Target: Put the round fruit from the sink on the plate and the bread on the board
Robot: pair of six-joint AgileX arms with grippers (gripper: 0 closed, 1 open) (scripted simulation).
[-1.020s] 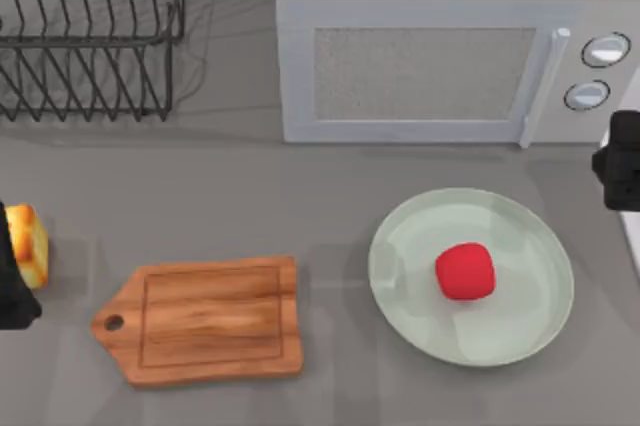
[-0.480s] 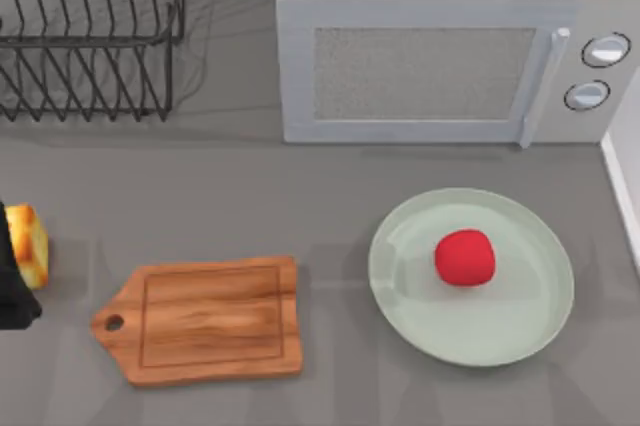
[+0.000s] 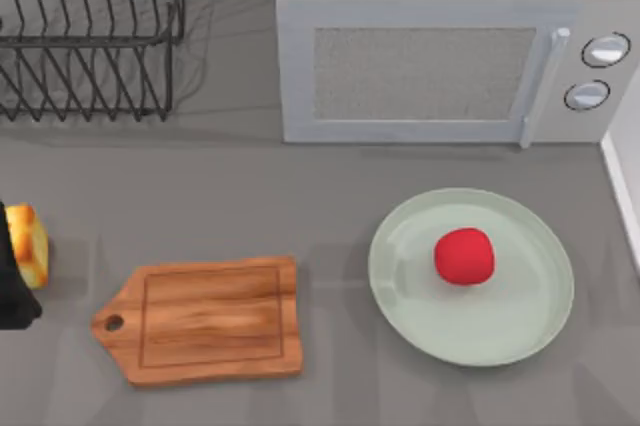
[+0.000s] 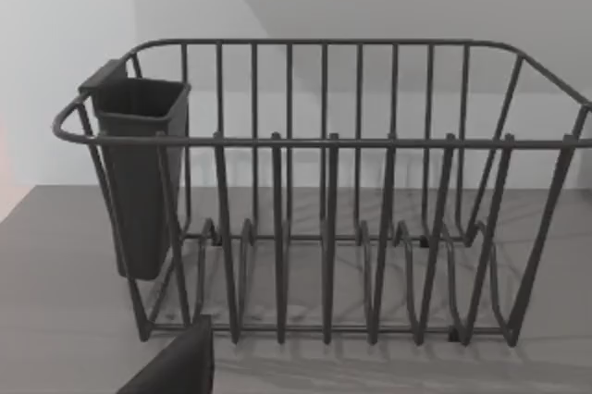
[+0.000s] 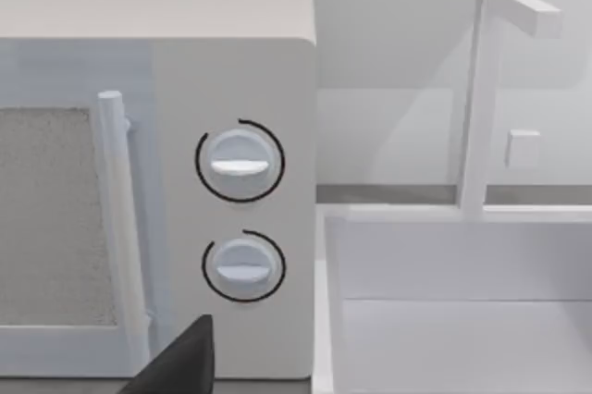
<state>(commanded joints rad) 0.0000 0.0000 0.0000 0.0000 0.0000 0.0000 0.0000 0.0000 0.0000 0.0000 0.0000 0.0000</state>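
The round fruit [image 3: 464,256], a small red ball, rests on the pale green plate [image 3: 400,271] right of the middle, and no gripper is near it. Left of the plate the brown wooden board [image 3: 205,318] lies bare. The golden bread [image 3: 27,244] sits at the table's far left edge, off the board. My left gripper [image 3: 12,281] is a dark shape right against the bread; whether it holds the bread is hidden. A dark part of that gripper [image 4: 176,366] shows in the left wrist view. A dark part of my right gripper [image 5: 176,362] faces the microwave and the sink.
A white microwave [image 3: 450,56] stands at the back, its knobs [image 5: 239,165] facing the right wrist camera. A black wire dish rack [image 3: 90,26] with a cutlery cup [image 4: 139,172] stands back left. The white sink [image 5: 444,292] and its faucet [image 5: 486,89] lie at the right.
My right gripper has withdrawn off the top view's right edge. The round fruit has rolled slightly toward the back of the plate. Bread and left arm have not moved.
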